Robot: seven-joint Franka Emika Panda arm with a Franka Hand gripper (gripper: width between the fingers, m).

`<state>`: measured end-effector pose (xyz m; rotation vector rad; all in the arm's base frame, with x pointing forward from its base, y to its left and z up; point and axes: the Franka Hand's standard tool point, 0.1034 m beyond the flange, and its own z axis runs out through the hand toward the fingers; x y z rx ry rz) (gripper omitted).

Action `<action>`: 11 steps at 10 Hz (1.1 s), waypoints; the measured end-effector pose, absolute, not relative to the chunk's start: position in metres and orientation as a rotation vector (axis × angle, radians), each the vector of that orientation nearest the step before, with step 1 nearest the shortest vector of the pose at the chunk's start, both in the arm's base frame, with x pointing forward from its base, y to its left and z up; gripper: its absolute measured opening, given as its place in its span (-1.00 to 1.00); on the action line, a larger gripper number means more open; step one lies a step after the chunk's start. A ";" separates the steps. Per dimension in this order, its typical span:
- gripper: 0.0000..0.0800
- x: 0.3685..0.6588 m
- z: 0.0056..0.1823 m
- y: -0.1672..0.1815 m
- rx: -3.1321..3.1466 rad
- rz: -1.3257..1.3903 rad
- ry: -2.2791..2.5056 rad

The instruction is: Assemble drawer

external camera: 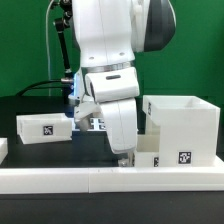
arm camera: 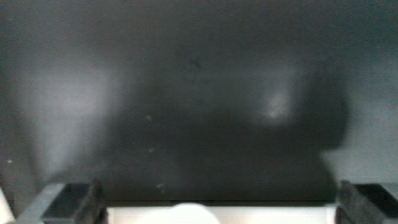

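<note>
one hand spread wide, empty, over black table; green wall behind.

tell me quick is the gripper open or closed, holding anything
Gripper: open, fingers spread wide apart, not clamped on anything.

I see my claw spread wide, its dark fingers at seven and five o'clock, over blurred dark tabletop. Between them, at six, a white shape, too blurred to name.
</note>
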<state>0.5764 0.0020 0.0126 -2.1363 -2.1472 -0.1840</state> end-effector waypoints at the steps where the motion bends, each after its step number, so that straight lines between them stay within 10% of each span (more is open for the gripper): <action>1: 0.62 0.575 0.012 0.004 -2.133 -0.185 -2.149; 11: 0.62 0.579 0.012 0.003 -2.146 -0.154 -2.155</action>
